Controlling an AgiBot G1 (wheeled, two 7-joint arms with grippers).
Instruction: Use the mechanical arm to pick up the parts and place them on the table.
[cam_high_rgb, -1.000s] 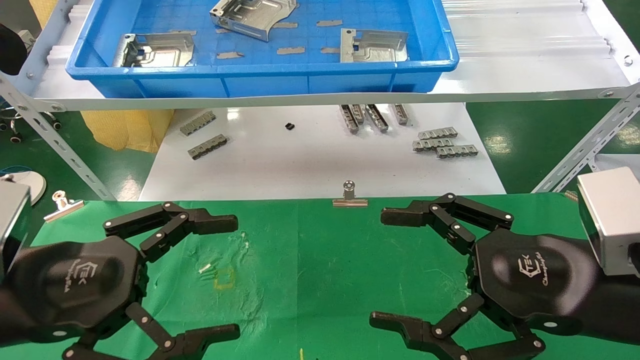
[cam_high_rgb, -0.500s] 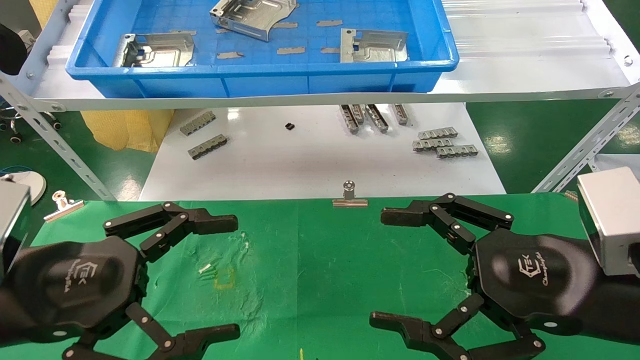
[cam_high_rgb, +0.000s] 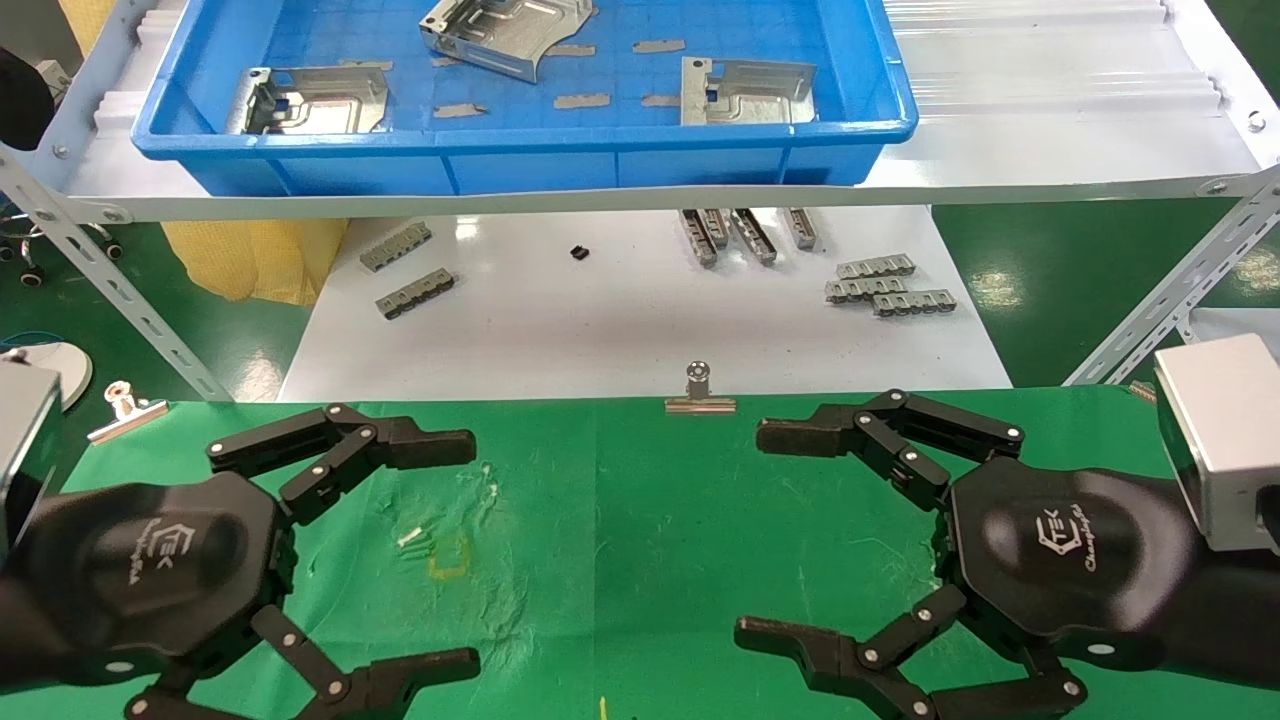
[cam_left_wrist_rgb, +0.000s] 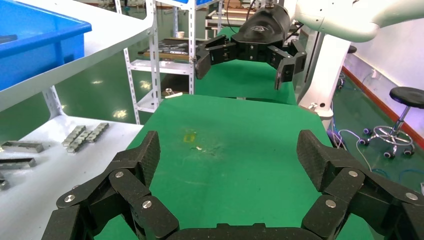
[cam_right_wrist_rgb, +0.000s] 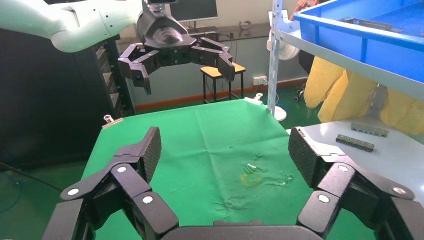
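Left hand (cam_high_rgb: 455, 550) and right hand (cam_high_rgb: 770, 540) both spread wide above the table (cam_high_rgb: 620, 520), bare green cloth between them.

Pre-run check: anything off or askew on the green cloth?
Mostly fine. The cloth is wrinkled, with a faint yellow square mark and white flecks near the left end effector. No parts on it.

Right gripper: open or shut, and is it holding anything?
Open and empty. The right gripper hovers over the green table, fingers spread wide with only cloth between them.
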